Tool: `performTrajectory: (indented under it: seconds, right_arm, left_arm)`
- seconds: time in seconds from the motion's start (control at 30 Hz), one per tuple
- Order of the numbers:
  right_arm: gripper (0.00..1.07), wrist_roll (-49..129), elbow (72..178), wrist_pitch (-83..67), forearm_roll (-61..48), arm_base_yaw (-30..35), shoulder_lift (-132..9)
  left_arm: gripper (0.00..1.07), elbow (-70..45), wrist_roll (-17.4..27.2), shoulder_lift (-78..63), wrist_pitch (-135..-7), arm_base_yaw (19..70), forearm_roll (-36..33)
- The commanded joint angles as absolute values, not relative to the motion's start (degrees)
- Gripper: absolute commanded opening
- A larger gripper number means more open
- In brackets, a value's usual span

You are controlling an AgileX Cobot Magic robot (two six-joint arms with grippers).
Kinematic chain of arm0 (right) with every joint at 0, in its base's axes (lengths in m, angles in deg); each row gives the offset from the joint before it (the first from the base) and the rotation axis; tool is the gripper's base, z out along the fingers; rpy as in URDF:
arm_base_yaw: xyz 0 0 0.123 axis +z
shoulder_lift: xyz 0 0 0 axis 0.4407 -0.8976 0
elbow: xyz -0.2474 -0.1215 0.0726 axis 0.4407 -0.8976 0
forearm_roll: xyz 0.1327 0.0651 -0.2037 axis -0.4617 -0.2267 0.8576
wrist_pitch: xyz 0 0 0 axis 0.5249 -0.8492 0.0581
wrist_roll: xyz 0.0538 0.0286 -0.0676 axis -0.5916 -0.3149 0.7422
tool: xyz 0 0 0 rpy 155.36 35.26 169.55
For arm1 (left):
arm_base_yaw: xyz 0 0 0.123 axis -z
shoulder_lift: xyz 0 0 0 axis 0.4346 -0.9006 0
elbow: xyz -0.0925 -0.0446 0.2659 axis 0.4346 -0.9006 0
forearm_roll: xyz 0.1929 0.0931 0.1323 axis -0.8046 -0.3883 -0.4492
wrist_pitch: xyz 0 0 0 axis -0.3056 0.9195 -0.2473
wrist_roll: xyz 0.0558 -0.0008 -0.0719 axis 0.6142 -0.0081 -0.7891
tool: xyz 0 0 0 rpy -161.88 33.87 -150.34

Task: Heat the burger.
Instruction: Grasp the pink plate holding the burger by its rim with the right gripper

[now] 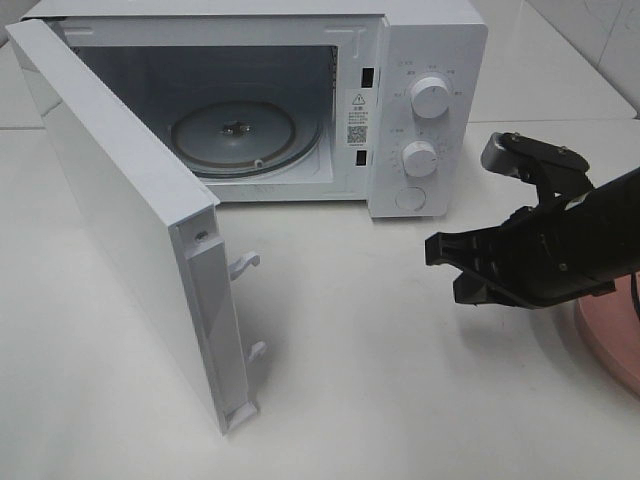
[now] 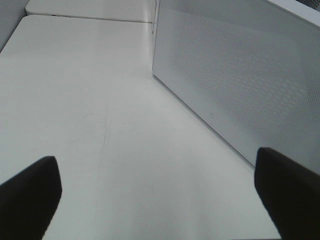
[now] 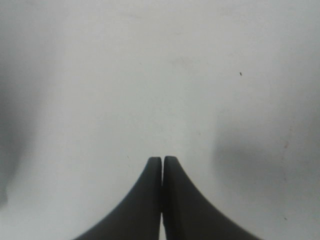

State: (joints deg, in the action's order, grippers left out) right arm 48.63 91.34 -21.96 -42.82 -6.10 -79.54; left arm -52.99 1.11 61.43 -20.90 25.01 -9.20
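The burger is not in any view. The white microwave stands at the back of the table with its door swung wide open to the front left. Its glass turntable is bare. My right gripper hovers over the table in front of the microwave's control panel; in the right wrist view its fingers are pressed together with nothing between them. My left gripper is outside the high view; its two fingertips stand wide apart, empty, beside the door's outer face.
A pink round plate peeks out under the right arm at the right edge. The open door reaches far toward the table's front. Two dials and a button sit on the microwave's right panel.
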Motion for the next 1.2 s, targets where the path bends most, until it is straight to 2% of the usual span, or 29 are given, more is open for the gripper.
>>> performTrajectory:
  seconds: [0.03,0.17,0.53,0.6,0.7,0.73,0.77,0.8,0.83,0.87,0.9,0.93,0.97,1.0,1.07,1.2]
  right_arm:
    - [0.03,49.0,92.7,-30.1,-32.4,-7.9,-77.5]
    - [0.05,48.4,94.9,-38.1,-24.8,-8.0,-75.5]
    - [0.09,44.5,98.6,-48.8,-15.3,-8.2,-74.3]
    - [0.16,39.8,99.9,-51.9,-12.0,-10.7,-74.3]
    - [0.19,38.7,100.3,-52.8,-10.8,-11.3,-74.3]
    - [0.27,36.9,100.8,-54.0,-8.6,-12.2,-74.3]
    - [0.40,35.5,100.9,-54.8,-5.9,-13.0,-74.3]
    - [0.40,35.5,100.9,-54.8,-5.9,-13.0,-74.3]
    - [0.48,34.3,100.9,-55.2,-4.4,-13.3,-74.3]
    - [0.64,32.6,100.9,-55.9,-1.4,-13.4,-74.3]
    - [0.64,32.6,100.9,-55.9,-1.4,-13.4,-74.3]
    - [0.74,32.0,100.9,-55.9,0.0,-13.4,-74.3]
    - [0.89,31.0,100.9,-56.0,1.8,-13.4,-74.3]
    - [0.89,31.0,100.9,-56.0,1.8,-13.4,-74.3]
    - [1.03,31.0,100.9,-55.9,3.5,-13.4,-74.3]
    - [1.01,30.8,100.9,-55.8,4.5,-13.4,-74.3]
  left_arm:
    - [0.99,-53.1,0.7,62.3,-21.0,25.1,-9.0]
    - [0.99,-53.1,0.7,62.3,-21.0,25.1,-9.0]
    - [0.99,-53.1,0.7,62.3,-21.0,25.1,-9.0]
    - [0.99,-53.1,0.7,62.3,-21.0,25.1,-9.0]
    - [0.99,-53.1,0.7,62.3,-21.0,25.1,-9.0]
    - [0.99,-53.1,0.7,62.3,-21.0,25.1,-9.0]
    - [0.99,-53.1,0.7,62.3,-21.0,25.1,-9.0]
    - [0.99,-53.1,0.7,62.3,-21.0,25.1,-9.0]
    - [0.99,-53.1,0.7,62.3,-21.0,25.1,-9.0]
    - [0.99,-53.1,0.7,62.3,-21.0,25.1,-9.0]
    - [0.99,-53.1,0.7,62.3,-21.0,25.1,-9.0]
    - [0.99,-53.1,0.7,62.3,-21.0,25.1,-9.0]
    - [0.99,-53.1,0.7,62.3,-21.0,25.1,-9.0]
    - [0.99,-53.1,0.7,62.3,-21.0,25.1,-9.0]
    - [0.99,-53.1,0.7,62.3,-21.0,25.1,-9.0]
    - [0.99,-53.1,0.7,62.3,-21.0,25.1,-9.0]
